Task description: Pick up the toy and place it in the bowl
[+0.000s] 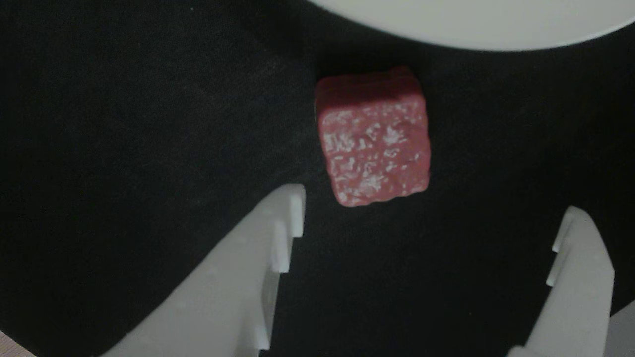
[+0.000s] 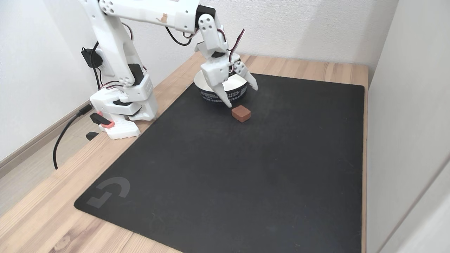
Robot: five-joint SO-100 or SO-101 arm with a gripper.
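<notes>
Other view, close over the black mat (image 1: 124,124): toy (image 1: 374,144), a dark red cube with rough top flecked whitish, flat on the mat a little right of centre. Bowl (image 1: 471,22) along the top edge, off-white curved rim only, just beyond the toy's far side with a narrow dark strip of mat between them. Hand (image 1: 434,210) entering from the bottom edge, spread wide: one white finger (image 1: 238,277) lower left with stepped notches on its inner face, the other (image 1: 578,277) lower right. Toy lying ahead of the fingertips, nearer the left finger in this view, touching neither. Fixed view, from the front of the counter (image 2: 42,214): pale wood counter carrying the large black mat (image 2: 228,175), grey logo at its near left corner. White arm (image 2: 119,59) based at the left edge of the mat, reaching across and down toward the mat's far part. Hand (image 2: 242,95) hanging tips down, fingers spread, low over the mat, not touching the toy. Toy (image 2: 241,113) on the mat directly below and just in front of the hand, apart from both fingertips. Bowl (image 2: 220,90) behind the hand, partly covered by it, standing at the mat's far edge; dark outer wall with small pale lettering, pale inside. Black cable (image 2: 65,131) trailing off the counter at left.
</notes>
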